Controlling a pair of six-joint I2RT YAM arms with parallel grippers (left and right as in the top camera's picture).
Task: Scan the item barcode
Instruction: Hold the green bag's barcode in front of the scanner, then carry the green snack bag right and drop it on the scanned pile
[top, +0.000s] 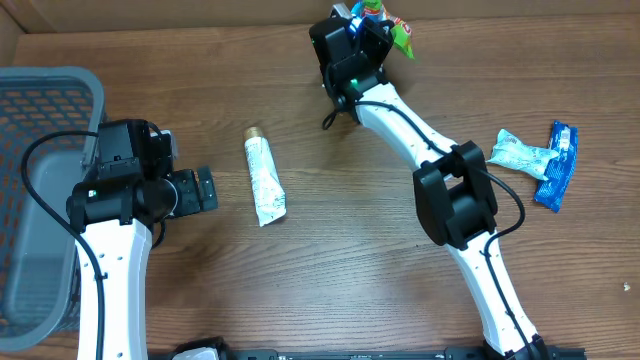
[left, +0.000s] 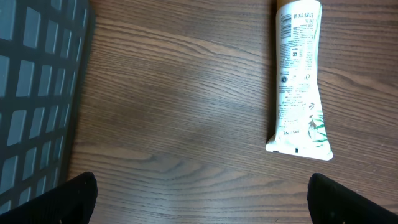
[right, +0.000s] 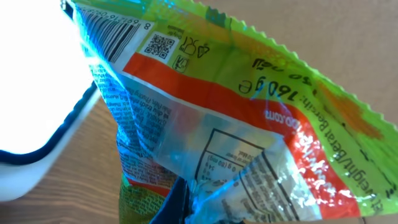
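1. At the top centre of the overhead frame, the right gripper (top: 372, 22) is clamping, jaws closed, a crinkled green-and-orange plastic snack bag (top: 402, 38) above the far edge of the brown wooden table (top: 330, 290).
2. Across the right wrist frame, the bag is filling nearly the whole view. Its black-and-white barcode (right: 106, 28) is sitting at the upper left, partly creased, just beside a bright white rounded object (right: 31, 93) that is too overexposed to identify.
3. Judgement: the step in hand is presenting the barcode.
   - The film is wrinkling and catching glare, so the wrist should be turning slowly until the stripes are lying flat and facing the reader.
   - The grip should be sitting at the end of the bag nearest the camera, clear of the code.
4. At the left centre of the overhead frame, the left gripper (top: 205, 188) is standing wide and empty. It is near a white squeeze tube with a gold cap (top: 265, 180) and beside a grey mesh basket (top: 40, 200).
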